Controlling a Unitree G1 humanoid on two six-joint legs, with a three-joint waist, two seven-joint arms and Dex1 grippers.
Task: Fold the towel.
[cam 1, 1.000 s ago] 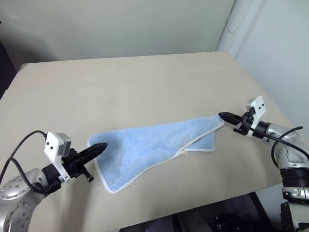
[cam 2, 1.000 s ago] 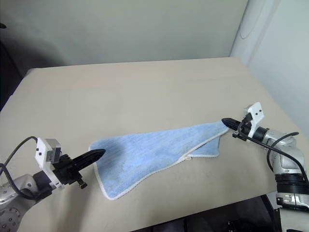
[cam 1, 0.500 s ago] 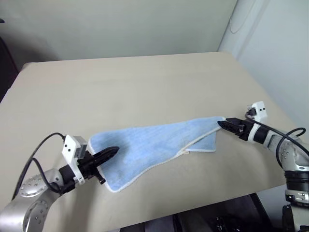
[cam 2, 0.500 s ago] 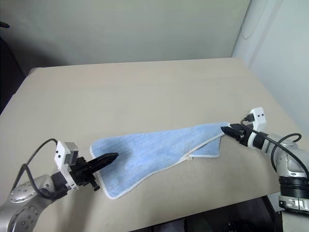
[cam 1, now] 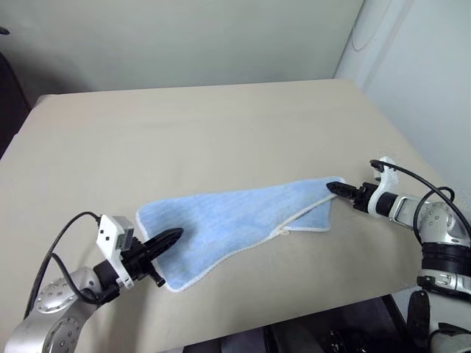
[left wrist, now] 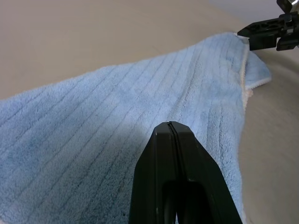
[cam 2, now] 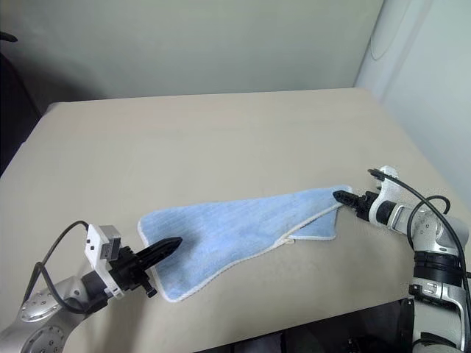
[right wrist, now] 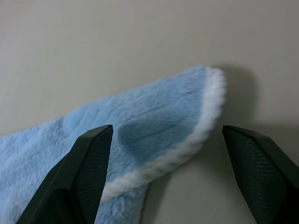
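Broad beige matte tabletop (cam 1: 221, 125) lying bare across most of the room; plain pale grey-green wall (cam 1: 184, 37) standing behind; white panel (cam 1: 419, 66) rising at right.

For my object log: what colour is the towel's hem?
White, edging the light-blue towel; the right wrist view shows it best.
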